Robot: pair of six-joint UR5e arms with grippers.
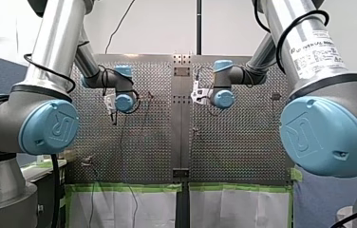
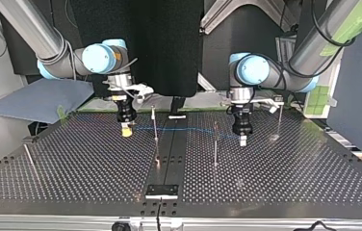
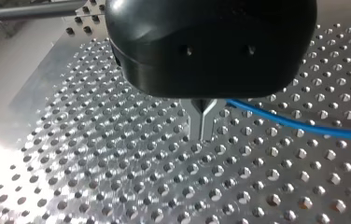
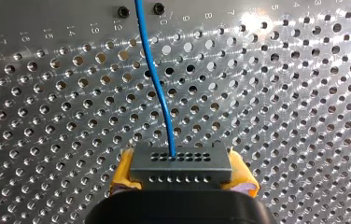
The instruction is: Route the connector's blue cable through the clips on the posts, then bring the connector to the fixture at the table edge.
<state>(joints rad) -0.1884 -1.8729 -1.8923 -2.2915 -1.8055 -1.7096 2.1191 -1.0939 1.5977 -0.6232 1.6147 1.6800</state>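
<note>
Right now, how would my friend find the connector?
Over the perforated metal table, find my right gripper with yellow pads. Between them sits a small grey rectangular connector, the only block with rows of tiny holes and a thin blue cable.

The perforated metal desk [image 2: 285, 178] is split down the middle by a plain dark strip [image 2: 172, 144]. In the top view a thin post [image 2: 155, 126] stands just left of the strip, a second post [image 2: 215, 144] just right of it, a third post [image 2: 29, 156] near the left edge and a fourth post [image 2: 279, 120] far right. A black plate [image 2: 161, 190] lies on the strip at the near edge.
</note>
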